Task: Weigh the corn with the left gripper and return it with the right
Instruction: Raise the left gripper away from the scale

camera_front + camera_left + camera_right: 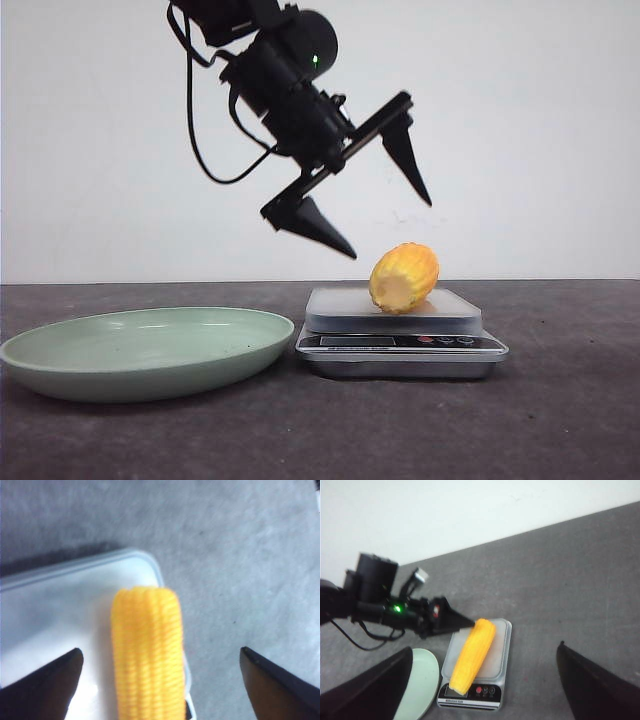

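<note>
The corn [404,277] lies on the scale [400,338], which sits on the dark bench [560,420] just right of the green plate [140,350]. The left gripper [372,207] hangs just above the corn, fingers apart, holding nothing. The right gripper's [482,690] fingers are wide apart.

Dark grey table [560,420] with green plate [60,362] beside silver kitchen scale [400,352].
</note>
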{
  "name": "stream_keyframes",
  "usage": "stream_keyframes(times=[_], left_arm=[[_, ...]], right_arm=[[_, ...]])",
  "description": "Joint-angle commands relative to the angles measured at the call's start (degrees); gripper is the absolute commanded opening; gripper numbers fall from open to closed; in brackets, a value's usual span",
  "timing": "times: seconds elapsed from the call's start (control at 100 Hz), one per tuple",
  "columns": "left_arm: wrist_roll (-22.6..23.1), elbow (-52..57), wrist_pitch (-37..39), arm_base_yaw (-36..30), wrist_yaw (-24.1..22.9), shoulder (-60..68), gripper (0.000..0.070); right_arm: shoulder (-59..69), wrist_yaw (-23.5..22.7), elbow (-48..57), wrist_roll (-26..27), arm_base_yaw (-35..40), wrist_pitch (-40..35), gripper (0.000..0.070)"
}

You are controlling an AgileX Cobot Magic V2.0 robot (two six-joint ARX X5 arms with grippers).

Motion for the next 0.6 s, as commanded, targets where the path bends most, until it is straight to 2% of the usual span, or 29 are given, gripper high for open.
stream_keyframes(times=[0.0,0.06,0.13,0.17,0.25,0.3,0.44,0.59], left_arm=[[0.4,3.6,-0.9,0.3,-0.2,1.6,0.0613],[0.5,5.9,-2.1,0.6,-0.2,1.6,0.0606],[0.4,9.4,-4.0,1.2,-0.1,1.5,0.0554],[0.4,11.8,-5.7,1.4,-0.1,1.5,0.046],[1.1,16.9,-8.1,1.9,-0.1,0.5,0.0193],[2.1,19.5,-8.7,1.9,-0.1,-0.7,0.0101],[5.0,24.7,-9.6,1.9,-0.2,-5.7,0.0009],[9.5,25.7,-13.0,1.9,-1.7,-13.0,0.001]], right_arm=[[0.2,0.3,0.5,-0.1,0.1,0.1,0.0574],[0.2,0.3,0.5,-0.3,0.1,0.0,0.0574],[0.2,0.3,0.5,-0.7,0.1,-0.1,0.0574],[0.2,0.3,0.5,-0.9,0.1,-0.2,0.0574],[0.2,0.3,0.5,-1.1,0.1,-0.4,0.0574],[0.2,0.3,0.5,-1.2,0.1,-0.4,0.0574],[0.2,1.7,0.5,-1.5,0.1,-0.6,0.0574],[0.2,1.8,0.5,-2.6,0.1,-0.6,0.0574]])
